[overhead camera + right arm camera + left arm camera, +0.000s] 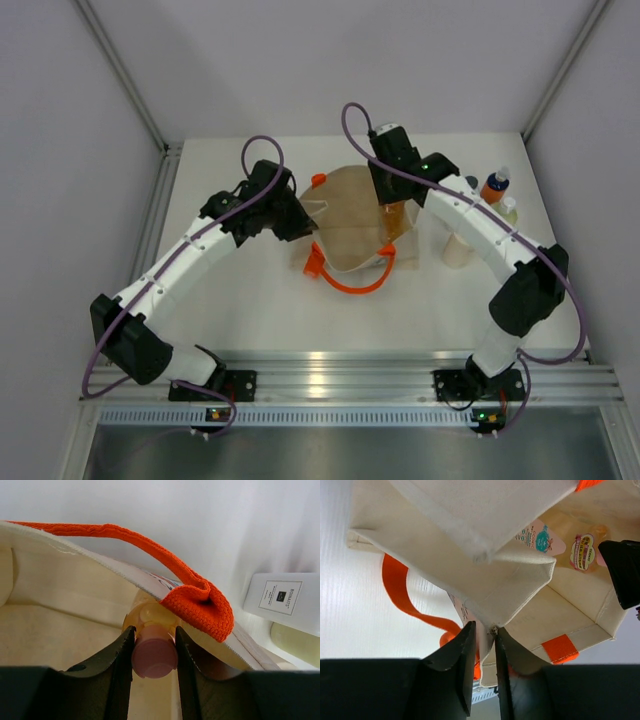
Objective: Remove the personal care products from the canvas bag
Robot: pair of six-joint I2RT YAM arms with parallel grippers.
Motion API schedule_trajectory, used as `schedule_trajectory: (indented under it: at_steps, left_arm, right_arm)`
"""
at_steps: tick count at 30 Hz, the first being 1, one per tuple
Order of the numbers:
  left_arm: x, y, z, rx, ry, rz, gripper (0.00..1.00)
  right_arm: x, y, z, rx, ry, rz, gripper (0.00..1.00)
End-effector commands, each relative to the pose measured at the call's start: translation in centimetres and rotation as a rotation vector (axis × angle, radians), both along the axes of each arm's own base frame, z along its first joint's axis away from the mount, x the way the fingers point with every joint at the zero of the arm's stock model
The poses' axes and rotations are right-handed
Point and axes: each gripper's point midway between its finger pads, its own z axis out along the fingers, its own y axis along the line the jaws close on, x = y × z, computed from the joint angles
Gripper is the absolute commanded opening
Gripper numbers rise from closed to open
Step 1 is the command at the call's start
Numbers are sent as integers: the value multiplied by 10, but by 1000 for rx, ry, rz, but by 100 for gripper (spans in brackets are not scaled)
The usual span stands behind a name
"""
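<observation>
The beige canvas bag (350,215) with orange handles lies open in the middle of the table. My left gripper (298,220) is shut on the bag's left rim; in the left wrist view (484,628) the canvas edge sits pinched between the jaws. My right gripper (391,203) reaches into the bag's right side and is shut on the pink cap (154,656) of the slim amber bottle (584,551). The orange bottle (493,187), the pale yellow-green bottle (508,210) and the cream cylinder (455,247) stand on the table right of the bag.
An orange handle loop (199,602) drapes over the bag rim just above the held bottle. A white labelled bottle (280,602) stands beyond the rim. The same orange handle (350,280) loops out over the table in front of the bag. Walls enclose the table on three sides.
</observation>
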Motion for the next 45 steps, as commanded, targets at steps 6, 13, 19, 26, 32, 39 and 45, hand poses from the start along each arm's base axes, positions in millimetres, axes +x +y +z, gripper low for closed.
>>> schedule_trajectory:
  at_steps: [6, 13, 19, 26, 32, 39, 45]
  left_arm:
    - [-3, 5, 3, -3, -2, 21, 53]
    - [-3, 6, 8, -4, -18, 19, 68]
    - [1, 11, 14, 6, -49, 39, 82]
    - [2, 14, 22, 13, -80, 37, 93]
    - [2, 13, 35, 0, -114, 20, 99]
    - [4, 16, 56, 13, -186, -5, 99]
    - [5, 22, 67, 29, -235, -1, 99]
  right_arm:
    - [2, 11, 96, 133, -231, 71, 0]
    - [-1, 18, 119, 175, -269, 113, 0]
    - [-10, 23, 148, 211, -324, 164, 0]
    - [-28, 24, 190, 266, -404, 231, 0]
    - [-47, 17, 230, 341, -480, 253, 0]
    - [-70, 1, 270, 420, -564, 232, 0]
    - [-87, -17, 295, 461, -625, 196, 0]
